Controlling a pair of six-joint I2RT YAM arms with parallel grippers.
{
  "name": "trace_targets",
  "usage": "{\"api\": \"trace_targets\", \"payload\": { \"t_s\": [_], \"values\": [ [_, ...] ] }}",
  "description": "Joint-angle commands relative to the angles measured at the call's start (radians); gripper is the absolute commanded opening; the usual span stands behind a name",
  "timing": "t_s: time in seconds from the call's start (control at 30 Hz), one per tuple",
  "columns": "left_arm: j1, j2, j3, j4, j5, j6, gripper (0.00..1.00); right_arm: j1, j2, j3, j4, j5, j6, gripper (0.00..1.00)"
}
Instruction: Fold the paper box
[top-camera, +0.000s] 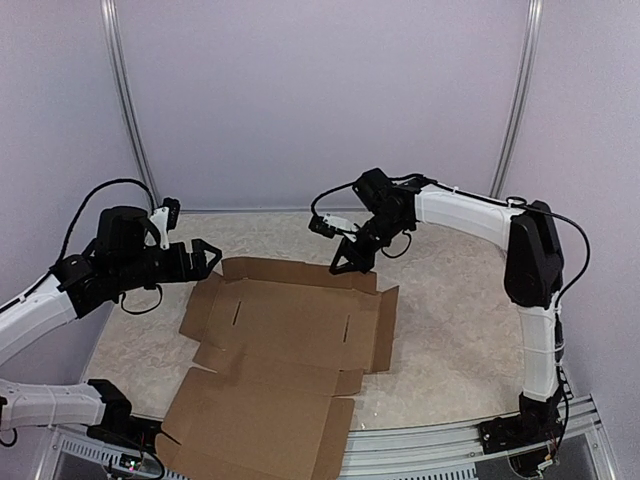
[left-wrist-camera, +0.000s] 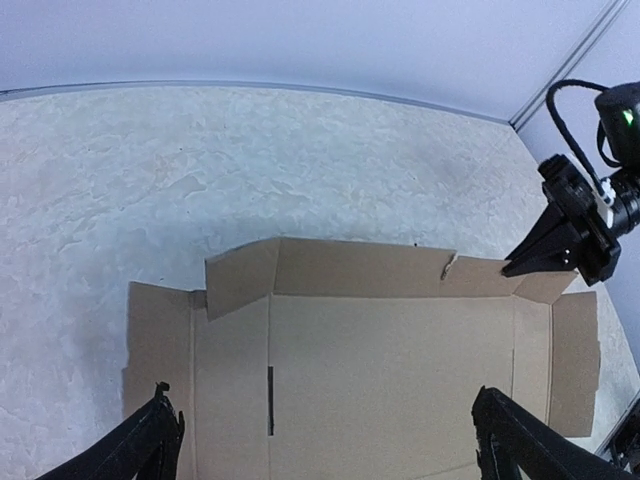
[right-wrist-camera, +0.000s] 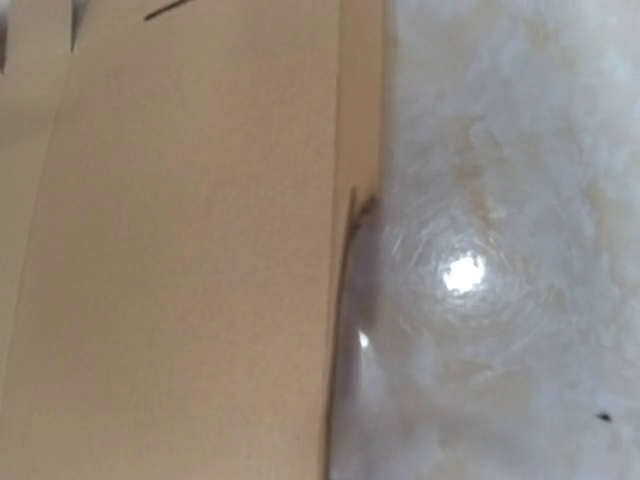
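The right gripper (top-camera: 349, 264) is seen with its fingers drawn together into one dark point, set against the far edge of the paper box (top-camera: 285, 335), toward the upper right of the sheet in the top view. Whether cardboard is actually pinched there cannot be told, since the right wrist view shows only the sheet's edge and the table (top-camera: 440, 330) beside it, with no fingertips. The left gripper (top-camera: 205, 258) is held spread wide and empty just off the sheet's left side. The box lies largely flat at the centre of the table, reaching down to the lower edge of the top view, and its rear flap (top-camera: 300, 270) is slightly raised along the crease. The step in hand is judged to be the raising of that flap. It would be done well by pushing low and close to the crease, so that the panel hinges rather than buckles, while the base is pinned from the left so the sheet is not dragged across the table. The right arm (top-camera: 530, 260) is stood upright from its base at the lower right, bent sharply at the elbow and stretched leftward, wrist pitched down. The left arm (top-camera: 60, 290) is brought in from the left edge, its wrist roughly level above the table.
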Motion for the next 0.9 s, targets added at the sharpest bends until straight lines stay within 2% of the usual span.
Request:
{"api": "trace_targets", "payload": {
  "t_s": [0.0, 0.4, 0.57, 0.7, 0.87],
  "values": [
    [0.039, -0.023, -0.003, 0.009, -0.014, -0.025, 0.99, 0.024, -0.174, -0.201, 0.225, 0.091, -0.087, 0.0],
    [0.071, 0.041, 0.049, 0.056, 0.015, -0.079, 0.99, 0.101, -0.489, -0.637, 0.613, 0.322, -0.196, 0.0],
    [0.107, 0.073, 0.092, 0.083, 0.123, -0.144, 0.98, 0.155, -0.581, -0.764, 0.752, 0.446, -0.204, 0.0],
    [0.137, 0.109, 0.104, 0.158, 0.228, -0.214, 0.93, 0.222, -0.617, -0.83, 0.815, 0.575, -0.22, 0.0],
    [0.141, 0.175, 0.138, 0.174, 0.283, -0.248, 0.72, 0.279, -0.653, -0.887, 0.865, 0.672, -0.218, 0.0]
  ]
}}
